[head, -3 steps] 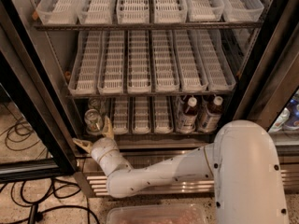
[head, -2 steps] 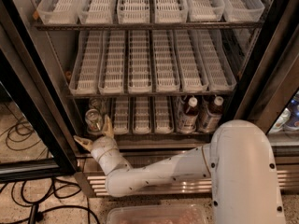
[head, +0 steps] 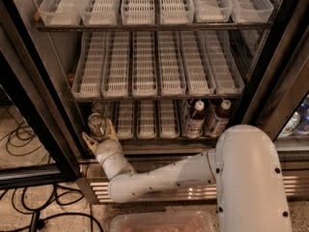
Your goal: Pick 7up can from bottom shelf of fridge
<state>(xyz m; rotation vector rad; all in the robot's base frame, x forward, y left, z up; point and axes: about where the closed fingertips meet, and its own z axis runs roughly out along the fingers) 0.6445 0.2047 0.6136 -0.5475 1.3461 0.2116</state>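
The can (head: 96,123) stands upright, long axis vertical, at the shelf's (head: 145,121) left end. The arm (head: 159,180) slants up-left; its gripper (head: 99,132) sits just below, fingers (head: 89,142) spread, gripping nothing.

I have only the one camera view to steer by, and I cannot tell where it is mounted. It looks from above and close in, facing forward and steeply down into the open fridge (head: 276,57). That shows me the tray tiers from the top, with the louvred base panel (head: 295,187) and the floor below them. The arm's broad white link (head: 251,178) fills the lower right, nearest the lens. Farther off, the gripper (head: 100,135) is at the left end of the bottom shelf (head: 145,121), its jaws apart just in front of the 7up can (head: 96,123).
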